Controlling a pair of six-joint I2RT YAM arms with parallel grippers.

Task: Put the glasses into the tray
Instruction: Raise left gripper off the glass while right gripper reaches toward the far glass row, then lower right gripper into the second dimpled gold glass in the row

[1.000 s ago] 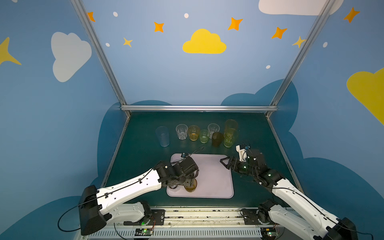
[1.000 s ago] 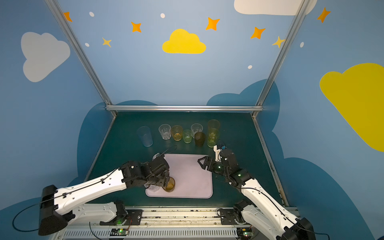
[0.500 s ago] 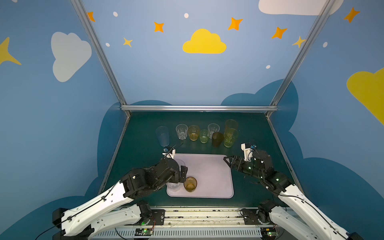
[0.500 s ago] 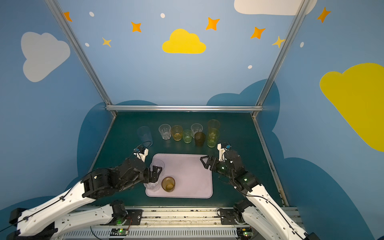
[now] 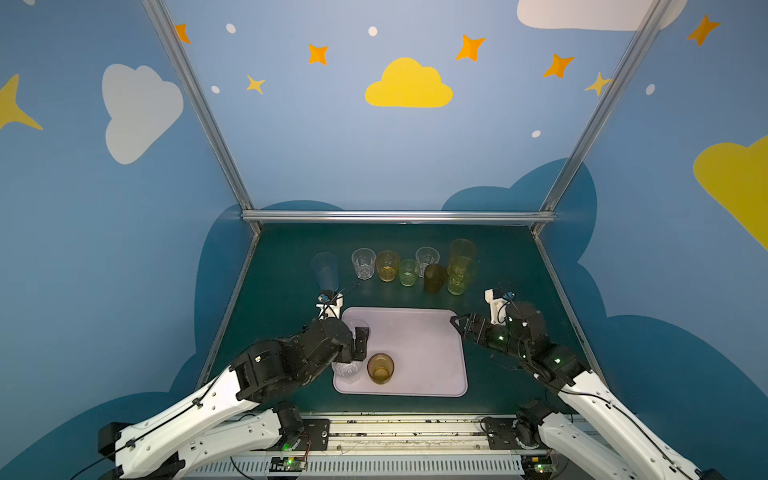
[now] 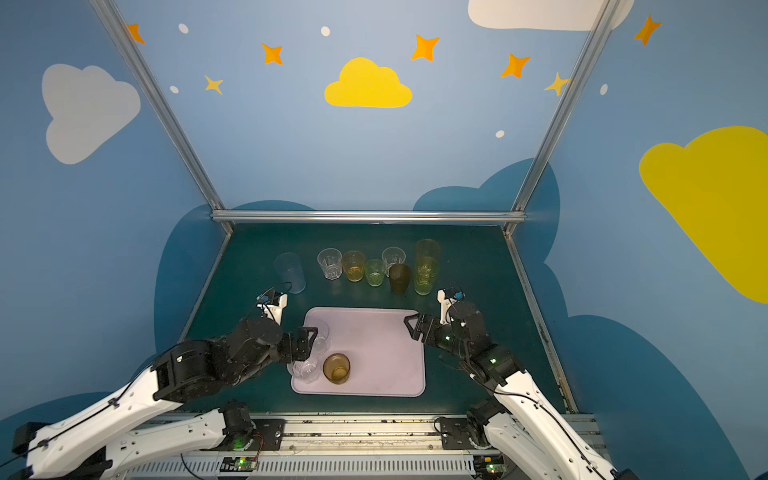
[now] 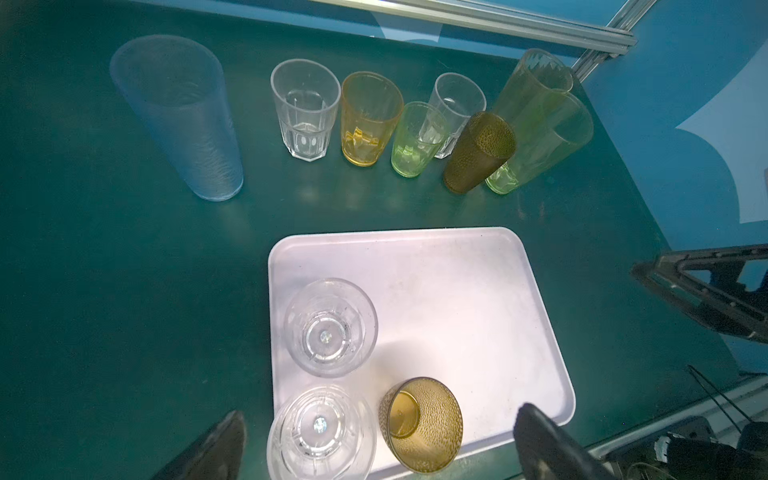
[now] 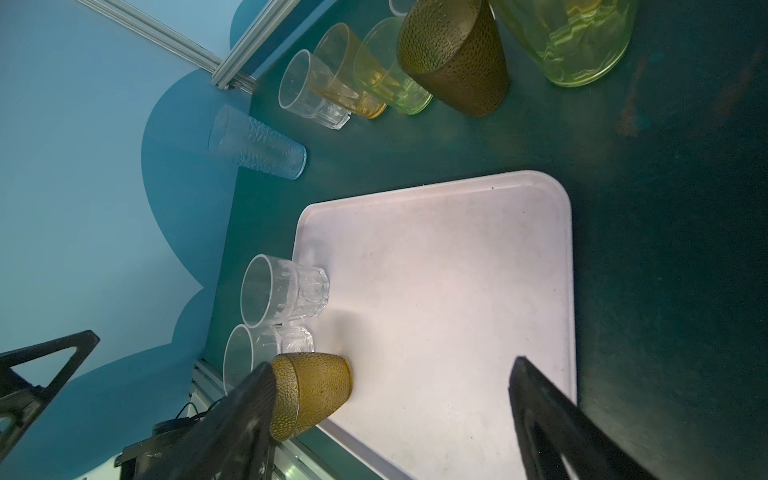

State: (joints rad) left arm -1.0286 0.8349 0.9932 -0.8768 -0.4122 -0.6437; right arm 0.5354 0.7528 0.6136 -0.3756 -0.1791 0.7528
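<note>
The pale lilac tray (image 5: pixel 424 353) (image 6: pixel 378 353) lies at the near middle of the green table. On its near left stand a brown-amber glass (image 5: pixel 380 368) (image 7: pixel 419 424) and two short clear glasses (image 7: pixel 330 328) (image 7: pixel 320 432). My left gripper (image 5: pixel 360 338) (image 7: pixel 380 415) hovers open and empty above them. Along the back stand several more glasses: a tall pale blue one (image 5: pixel 325 272), a clear one (image 5: pixel 363 264), orange (image 5: pixel 387 266), green (image 5: pixel 408 272), brown (image 5: pixel 435 277) and tall yellow-green (image 5: pixel 459 280). By the tray's far right corner my right gripper (image 5: pixel 457 325) (image 8: pixel 392 365) is open and empty.
Blue walls with aluminium frame posts (image 5: pixel 397 216) close in the table at the back and sides. A metal rail (image 5: pixel 395 428) with both arm bases runs along the front edge. Green table (image 5: pixel 498 266) shows right of the glass row.
My left gripper has opened, let go of the brown-amber glass on the tray, and drawn back to the left. The right gripper has shifted slightly right.
</note>
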